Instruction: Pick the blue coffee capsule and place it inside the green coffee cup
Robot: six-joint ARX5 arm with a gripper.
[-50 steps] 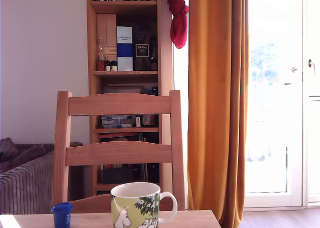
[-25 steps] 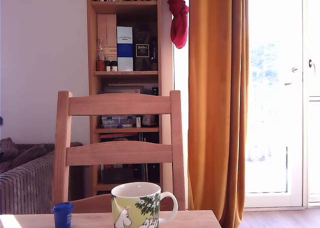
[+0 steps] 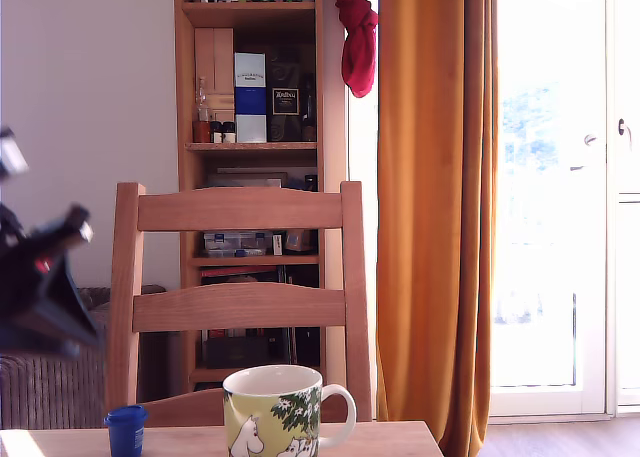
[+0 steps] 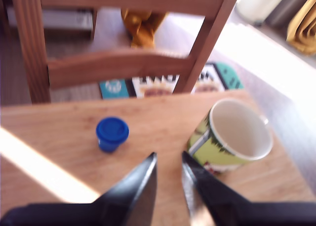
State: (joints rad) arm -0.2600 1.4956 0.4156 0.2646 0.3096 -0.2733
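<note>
The blue coffee capsule [image 3: 125, 429] stands on the wooden table [image 3: 400, 441] toward the exterior view's left, apart from the green coffee cup [image 3: 274, 413], which stands upright with its handle to the exterior view's right. In the wrist view the capsule [image 4: 112, 133] and the cup [image 4: 236, 137], white and empty inside, both lie beyond my gripper [image 4: 168, 157]. Its black fingers are a narrow gap apart with nothing between them, well above the table [image 4: 59, 132]. My arm [image 3: 40, 287] shows as a blurred dark shape at the exterior view's left edge.
A wooden chair [image 3: 240, 307] stands right behind the table, its backrest close to the capsule and cup. Behind it are a bookshelf [image 3: 250, 127], an orange curtain [image 3: 435, 207], and a sofa [image 3: 50, 387] at the exterior view's left.
My arm has swung into the exterior view from the left edge, where nothing of it showed before. The capsule and cup have not moved.
</note>
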